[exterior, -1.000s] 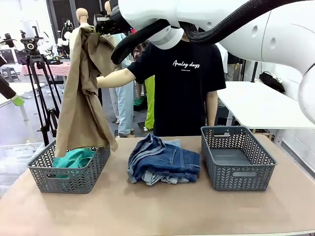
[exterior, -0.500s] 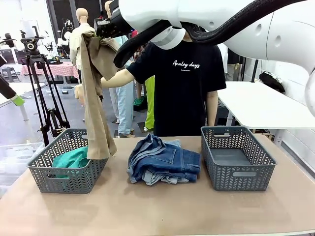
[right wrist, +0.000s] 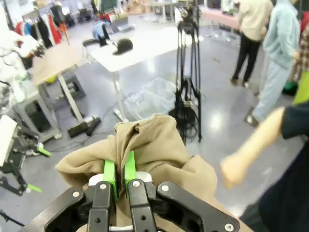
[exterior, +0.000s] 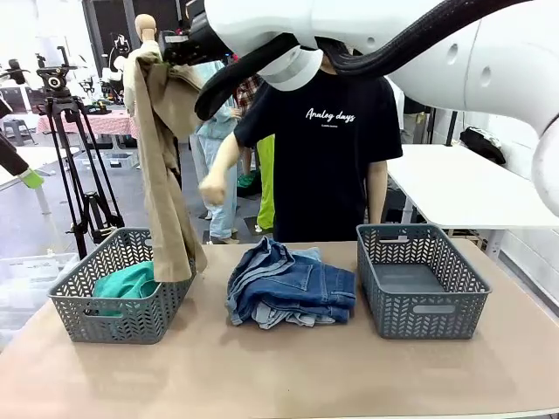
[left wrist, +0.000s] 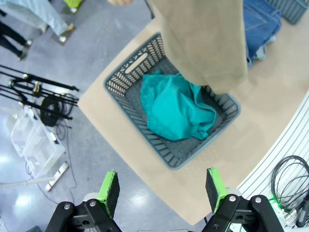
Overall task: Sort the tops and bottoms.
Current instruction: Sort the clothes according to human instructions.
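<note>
My right gripper [exterior: 168, 48] reaches across to the upper left and is shut on the top of the tan shirt [exterior: 166, 175], which hangs down with its hem over the right rim of the left grey basket [exterior: 83, 319]. In the right wrist view the gripper [right wrist: 119, 166] pinches a bunch of the tan cloth [right wrist: 154, 145]. A teal-green top [exterior: 127, 281] lies in that basket. The blue denim bottoms [exterior: 293, 288] are piled at the table's middle. My left gripper [left wrist: 161, 188] hovers open high up, to the left of the basket [left wrist: 120, 79].
A second grey basket [exterior: 422, 310] stands at the right with nothing in it. A person in a black T-shirt [exterior: 327, 148] stands at the far side, one hand [exterior: 212, 188] lowered beside the hanging shirt. A tripod [exterior: 74, 157] stands beyond the table's left end.
The person's hand has let go of the tan shirt and dropped. The shirt, spread wide before, now hangs narrow from my right gripper over the left basket.
</note>
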